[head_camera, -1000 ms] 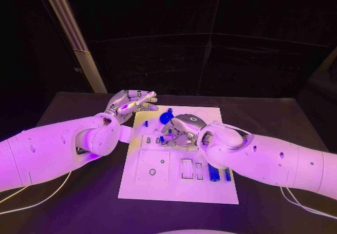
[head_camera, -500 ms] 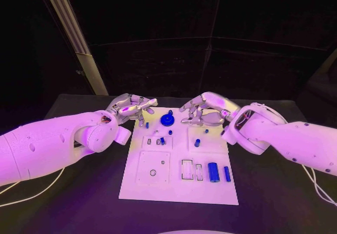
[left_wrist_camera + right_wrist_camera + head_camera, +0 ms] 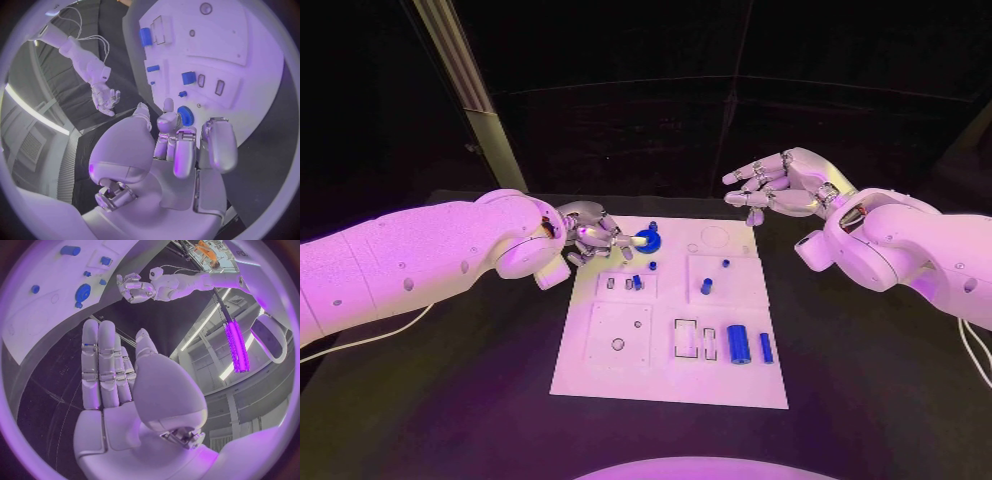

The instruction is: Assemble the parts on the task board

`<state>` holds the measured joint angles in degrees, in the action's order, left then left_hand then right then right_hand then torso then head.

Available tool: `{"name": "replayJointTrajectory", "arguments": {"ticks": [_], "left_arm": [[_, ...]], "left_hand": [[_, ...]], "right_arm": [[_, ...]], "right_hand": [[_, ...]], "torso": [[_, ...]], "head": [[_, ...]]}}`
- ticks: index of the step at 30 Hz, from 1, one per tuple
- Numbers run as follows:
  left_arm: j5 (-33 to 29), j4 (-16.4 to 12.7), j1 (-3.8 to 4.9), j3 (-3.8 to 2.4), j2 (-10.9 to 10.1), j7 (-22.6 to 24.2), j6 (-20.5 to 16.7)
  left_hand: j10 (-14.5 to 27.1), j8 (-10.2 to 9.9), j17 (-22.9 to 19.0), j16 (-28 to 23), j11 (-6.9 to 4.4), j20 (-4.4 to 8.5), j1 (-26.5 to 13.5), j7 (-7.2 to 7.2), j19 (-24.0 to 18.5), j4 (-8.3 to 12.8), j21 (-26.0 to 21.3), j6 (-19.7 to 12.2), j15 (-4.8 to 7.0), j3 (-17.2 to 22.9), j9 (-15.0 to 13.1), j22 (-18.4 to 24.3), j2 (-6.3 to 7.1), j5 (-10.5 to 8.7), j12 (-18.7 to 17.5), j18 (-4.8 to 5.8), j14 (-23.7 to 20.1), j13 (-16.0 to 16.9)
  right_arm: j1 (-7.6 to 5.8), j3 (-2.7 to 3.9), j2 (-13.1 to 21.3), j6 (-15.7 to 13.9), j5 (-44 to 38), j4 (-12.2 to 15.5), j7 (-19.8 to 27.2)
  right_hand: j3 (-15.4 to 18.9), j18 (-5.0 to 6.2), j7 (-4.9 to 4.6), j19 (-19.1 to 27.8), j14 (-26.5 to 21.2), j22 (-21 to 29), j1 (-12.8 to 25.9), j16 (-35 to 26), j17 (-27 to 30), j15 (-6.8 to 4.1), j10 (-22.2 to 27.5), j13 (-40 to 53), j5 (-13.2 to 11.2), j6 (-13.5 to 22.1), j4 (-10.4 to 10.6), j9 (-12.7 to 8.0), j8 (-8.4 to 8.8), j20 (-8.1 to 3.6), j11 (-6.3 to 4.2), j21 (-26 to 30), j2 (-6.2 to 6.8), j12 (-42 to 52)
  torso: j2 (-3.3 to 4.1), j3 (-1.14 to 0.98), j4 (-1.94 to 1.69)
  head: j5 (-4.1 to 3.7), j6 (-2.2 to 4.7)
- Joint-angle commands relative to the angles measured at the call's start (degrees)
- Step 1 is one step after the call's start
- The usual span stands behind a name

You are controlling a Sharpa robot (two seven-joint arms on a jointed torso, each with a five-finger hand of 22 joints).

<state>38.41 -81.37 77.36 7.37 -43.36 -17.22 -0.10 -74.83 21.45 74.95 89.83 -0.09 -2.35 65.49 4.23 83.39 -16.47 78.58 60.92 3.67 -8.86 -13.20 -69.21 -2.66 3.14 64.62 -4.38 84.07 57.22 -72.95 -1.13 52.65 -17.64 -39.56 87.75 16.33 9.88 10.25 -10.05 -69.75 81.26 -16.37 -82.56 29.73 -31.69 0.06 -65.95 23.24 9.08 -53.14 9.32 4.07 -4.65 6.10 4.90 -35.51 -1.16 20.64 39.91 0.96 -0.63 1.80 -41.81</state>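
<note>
I've got the left hand (image 3: 593, 232) raised above the far left corner of the task board (image 3: 646, 375), fingers curled in loosely, nothing in its grasp as far as I can see. From the left wrist camera the fingertips (image 3: 167, 106) sit well above the blue gear (image 3: 185, 114), not touching it. In the head view that gear (image 3: 643, 240) lies flat near the board's far edge, below the hand.

The right hand (image 3: 782, 186) is up in the air beyond the board's far right corner, well apart from every part. Its fingers are spread and straight, palm empty (the right wrist camera shows them standing side by side with nothing between them (image 3: 106, 367)).

On the board itself: a small blue peg (image 3: 652, 266) stands just nearer me than the gear, another small blue piece (image 3: 635, 282) sits in the recessed block to the left of centre, and a short blue cylinder (image 3: 707, 287) stands to the right of centre. Near the front right I count two more, a thick blue cylinder (image 3: 738, 344) and a thin blue pin (image 3: 766, 347), lying side by side, just beside the rectangular slots (image 3: 694, 342).

The black table (image 3: 877, 380) lies all round the board.
</note>
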Motion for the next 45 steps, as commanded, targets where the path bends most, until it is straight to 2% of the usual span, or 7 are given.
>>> {"name": "replayJointTrajectory", "arguments": {"ticks": [1,7,13,18,23,27,45], "left_arm": [[8.6,0.9,1.02,0.77,1.4,-8.7,3.5],[11.2,2.4,2.13,2.01,4.4,-12.1,5.4],[12.0,3.6,2.44,2.66,6.4,-14.2,6.8],[12.1,4.7,2.51,3.07,7.8,-15.5,8.7],[12.2,5.8,2.52,3.33,9.1,-16.3,10.0],[12.2,6.4,2.52,3.58,9.9,-16.7,10.6],[12.2,7.3,2.51,3.90,11.3,-17.5,12.3]], "left_hand": [[-0.9,2.8,15.1,0.2,-0.33,0.31,0.1,-0.59,0.3,0.1,0.9,-0.7,0.47,-1.2,-2.5,-1.3,-0.68,-0.28,3.1,0.69,5.9,3.4],[-1.5,8.4,15.1,0.2,-1.05,0.68,-0.7,-1.31,0.7,0.0,2.4,-2.8,0.97,-4.0,-8.4,-3.6,-1.59,-0.39,5.5,1.06,5.9,6.2],[-1.6,10.6,15.1,0.2,-1.19,0.81,-1.1,-1.49,0.8,-0.1,2.9,-4.2,1.05,-5.4,-11.1,-4.5,-1.69,-0.32,6.0,1.21,5.9,6.8],[-1.7,11.4,15.1,0.2,-1.23,0.84,-1.3,-1.53,0.9,-0.1,3.1,-4.8,1.09,-6.1,-12.2,-4.9,-1.41,-0.34,6.1,1.27,5.9,6.9],[-1.7,11.8,15.1,0.2,-1.25,0.86,-1.1,-1.56,1.0,-0.1,3.3,-5.1,1.11,-6.4,-12.9,-5.2,-1.07,-0.33,6.2,1.33,5.9,7.0],[-1.7,12.1,15.1,0.2,-1.27,0.87,-0.9,-1.58,1.0,0.0,3.3,-5.2,1.12,-6.5,-13.2,-5.3,-1.06,-0.32,6.2,1.34,5.9,7.1],[-1.8,13.4,15.1,0.2,-1.34,0.89,0.8,-1.69,1.0,0.1,3.5,-6.1,1.16,-5.7,-15.4,-5.7,-2.61,-0.16,6.5,1.39,5.9,7.4]], "right_arm": [[-0.14,0.01,-0.4,-0.8,3.4,-0.3,1.3],[-0.16,0.00,-1.2,-0.7,2.7,-0.8,0.7],[-0.16,0.00,-1.6,-0.6,1.7,-1.1,0.2],[-0.16,0.00,-2.0,-0.9,1.4,-1.4,0.0],[-0.16,-0.01,-2.2,-1.1,1.3,-1.6,-0.2],[-0.16,-0.01,-2.4,-1.2,1.3,-1.7,-0.3],[-0.15,-0.01,-3.1,-0.9,1.3,-2.3,-0.6]], "right_hand": [[0.9,0.21,0.23,-0.6,-0.7,-0.8,0.1,3.7,-2.6,0.19,2.3,3.6,0.3,0.5,-0.4,0.2,-0.82,-0.33,-0.19,-1.1,-0.13,5.8],[2.1,0.08,0.32,0.0,-2.7,-2.4,0.1,9.9,-7.2,0.03,7.2,8.5,0.5,1.3,-0.7,0.3,-2.36,-0.23,-0.03,-3.1,-1.07,15.1],[2.5,0.14,0.29,0.3,-3.1,-2.9,0.2,11.0,-7.9,0.12,8.0,9.1,0.6,1.5,-0.6,0.3,-2.79,-0.22,-0.03,-3.6,-1.30,17.0],[2.8,0.14,0.27,0.5,-3.5,-3.2,0.1,11.7,-8.3,0.14,8.7,9.3,1.5,1.7,-0.7,0.3,-3.15,-0.18,-0.02,-4.0,-1.48,18.2],[3.0,0.14,0.19,0.9,-4.0,-3.5,-0.3,12.1,-8.4,0.23,9.7,9.2,3.8,2.1,-0.8,0.3,-3.53,-0.11,0.07,-4.3,-1.53,19.1],[3.1,0.13,0.16,1.1,-4.2,-3.6,-0.4,12.0,-8.3,0.26,9.9,9.2,4.1,2.2,-0.8,0.3,-3.63,-0.08,0.10,-4.3,-1.51,19.3],[3.2,0.13,0.11,1.3,-4.6,-3.7,-0.6,11.9,-8.1,0.32,10.3,9.1,4.5,2.4,-0.9,0.3,-3.80,-0.02,0.16,-4.4,-1.57,19.6]], "torso": [[-0.45,-0.26,0.03],[-0.44,-0.21,0.00],[-0.36,-0.24,0.13],[-0.30,-0.25,0.22],[-0.30,-0.15,-0.01],[-0.28,-0.24,0.08],[-0.29,-0.15,-0.01]], "head": [[0.17,-0.18],[0.68,-0.33],[0.97,-0.40],[1.37,-0.27],[1.06,-0.59],[1.28,-0.69],[1.33,-1.12]]}}
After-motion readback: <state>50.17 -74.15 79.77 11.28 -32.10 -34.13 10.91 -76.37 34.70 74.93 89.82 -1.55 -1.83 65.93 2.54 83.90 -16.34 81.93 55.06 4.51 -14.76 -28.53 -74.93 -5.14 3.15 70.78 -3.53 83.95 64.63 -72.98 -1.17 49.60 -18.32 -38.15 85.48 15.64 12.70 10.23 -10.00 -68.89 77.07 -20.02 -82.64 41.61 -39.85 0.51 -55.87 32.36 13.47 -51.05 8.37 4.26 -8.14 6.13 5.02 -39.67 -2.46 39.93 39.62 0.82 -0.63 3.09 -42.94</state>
